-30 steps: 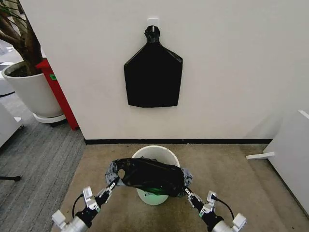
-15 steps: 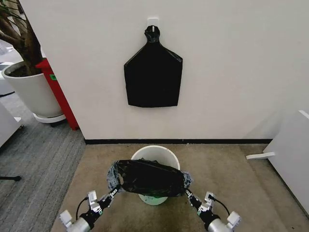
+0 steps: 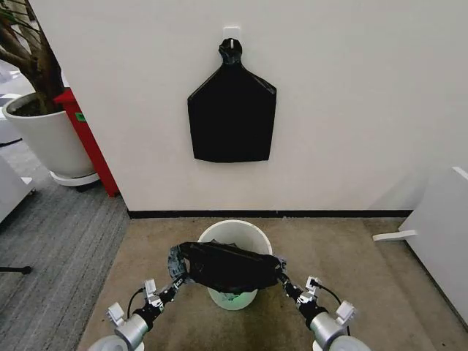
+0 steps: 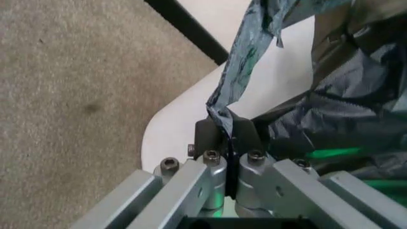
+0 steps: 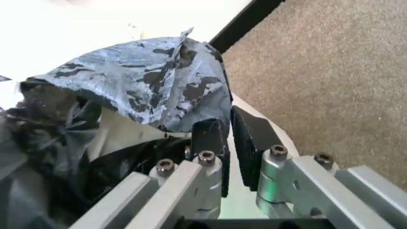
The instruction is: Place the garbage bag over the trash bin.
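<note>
Fingers pinched on film: our left gripper (image 3: 175, 281) and right gripper (image 3: 281, 279) each clamp one end of the garbage bag (image 3: 227, 265), stretched crosswise just above the trash bin (image 3: 235, 235), whose mouth lies below and slightly ahead, between both arms.

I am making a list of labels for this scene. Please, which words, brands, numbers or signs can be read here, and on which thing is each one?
No text can be read in these pictures.
Small green label on the red panel beside the large white plant pot: too small to read.
Thin glossy black plastic garbage bag, round cream-white plastic trash bin, flat black bag bundle on the wall hook: no print visible.
</note>
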Tool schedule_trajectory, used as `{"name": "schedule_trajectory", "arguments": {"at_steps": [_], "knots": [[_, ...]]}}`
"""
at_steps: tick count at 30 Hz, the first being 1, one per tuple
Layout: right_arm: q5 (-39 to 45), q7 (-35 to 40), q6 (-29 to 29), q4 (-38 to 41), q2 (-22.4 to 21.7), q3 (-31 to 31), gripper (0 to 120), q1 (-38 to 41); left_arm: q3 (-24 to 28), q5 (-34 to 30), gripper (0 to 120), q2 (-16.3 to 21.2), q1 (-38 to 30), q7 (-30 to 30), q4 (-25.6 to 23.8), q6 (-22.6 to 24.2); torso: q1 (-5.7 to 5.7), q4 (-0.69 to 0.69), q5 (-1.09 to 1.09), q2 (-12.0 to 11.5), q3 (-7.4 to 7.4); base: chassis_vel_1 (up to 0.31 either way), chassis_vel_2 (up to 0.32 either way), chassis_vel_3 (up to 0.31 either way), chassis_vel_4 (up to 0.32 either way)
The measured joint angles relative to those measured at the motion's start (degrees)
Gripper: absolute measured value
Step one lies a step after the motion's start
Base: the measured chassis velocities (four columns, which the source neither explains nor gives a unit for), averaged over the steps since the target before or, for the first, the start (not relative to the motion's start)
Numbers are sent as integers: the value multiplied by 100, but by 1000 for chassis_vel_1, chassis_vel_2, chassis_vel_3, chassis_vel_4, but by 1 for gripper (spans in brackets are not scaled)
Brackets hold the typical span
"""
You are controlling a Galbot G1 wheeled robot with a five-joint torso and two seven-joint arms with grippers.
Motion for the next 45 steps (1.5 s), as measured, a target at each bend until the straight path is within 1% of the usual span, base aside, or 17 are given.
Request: {"name": "schedule_trajectory", "arguments": {"at_steps": [3, 5, 6, 7, 8, 13, 15, 16, 17, 23, 24, 28, 30, 33, 35, 38, 45], "knots": [[-48, 26, -15, -13, -6, -24, 3, 59, 7, 97, 0, -39, -1, 14, 7, -1, 0, 0, 0, 0, 0, 0, 0, 0, 0], [-203, 60, -91, 39, -16, -45, 3, 97, 5, 296, 0, -32, 106, 15, -132, -24, 0, 0, 0, 0, -1, 0, 0, 0, 0], [-235, 56, -102, 46, -19, -45, 5, 95, 5, 318, 0, -24, 119, 15, -143, -32, 0, 0, 0, 0, -1, 0, 0, 0, 0], [-408, 31, -121, 66, -36, -45, 12, 73, -12, 389, 1, 26, 180, 14, -200, -70, 0, 0, -1, 0, -1, 0, 0, 0, 0], [-408, 31, -121, 66, -36, -45, 12, 73, -12, 389, 1, 26, 180, 14, -200, -70, 0, 0, -1, 0, -1, 0, 0, 0, 0], [-1361, -87, 30, 161, -110, -16, 33, -93, -106, 752, 19, 320, 379, 93, -296, -298, 0, 0, -1, 0, -1, 0, 0, 0, 0], [-1633, -221, 100, 262, -172, 31, 38, -193, -184, 955, 30, 434, 444, 206, -306, -445, 0, 0, 0, 0, -1, 0, 0, 0, 0], [-1633, -221, 100, 262, -172, 31, 38, -193, -184, 955, 30, 434, 444, 206, -306, -445, 0, 0, 0, 0, -1, 0, 0, 0, 0], [-1790, -308, 152, 309, -204, 61, 45, -250, -207, 1020, 34, 481, 472, 264, -311, -519, 0, 0, 0, 0, -1, 0, 0, 0, 0], [-2442, -902, 397, 532, -305, 246, 68, -590, -308, 1189, 58, 795, 545, 1134, -359, -738, 0, 0, 0, 1, -1, 0, 0, 0, 0], [-2442, -902, 397, 532, -305, 246, 68, -590, -308, 1189, 58, 795, 545, 1134, -359, -738, 0, 0, 0, 1, -1, 0, 0, 0, 0], [-2699, -1462, 731, 506, -299, 396, 85, -793, -335, 1184, 75, 966, 492, 1688, -233, -846, 0, 0, -1, 1, -1, 0, 0, 0, 0], [-2939, -1855, 1084, 439, -312, 516, 94, -873, -356, 1274, 85, 1096, 454, 2033, -136, -936, 0, 0, 1, 1, -1, 0, 0, 0, 0], [-3016, -2037, 1235, 442, -342, 605, 98, -929, -381, 1356, 91, 1150, 426, 2252, -107, -998, 0, 0, 0, 1, -1, 0, 0, 0, 0], [-2972, -2181, 1314, 509, -392, 725, 100, -1046, -419, 1447, 99, 1198, 386, 2667, -53, -1057, 0, 0, 0, 1, -1, 0, 0, 0, 0], [-2860, -2207, 1331, 594, -430, 861, 100, -1194, -462, 1494, 100, 1243, 293, 3194, 164, -1094, 0, 0, -1, 1, -1, 0, 0, 0, 0], [-2802, -2084, 1390, 713, -346, 908, 100, -1341, -464, 1040, 100, 1296, 40, 3378, 648, -992, 0, 1, 0, 1, -1, 0, 0, 0, 0]]}}
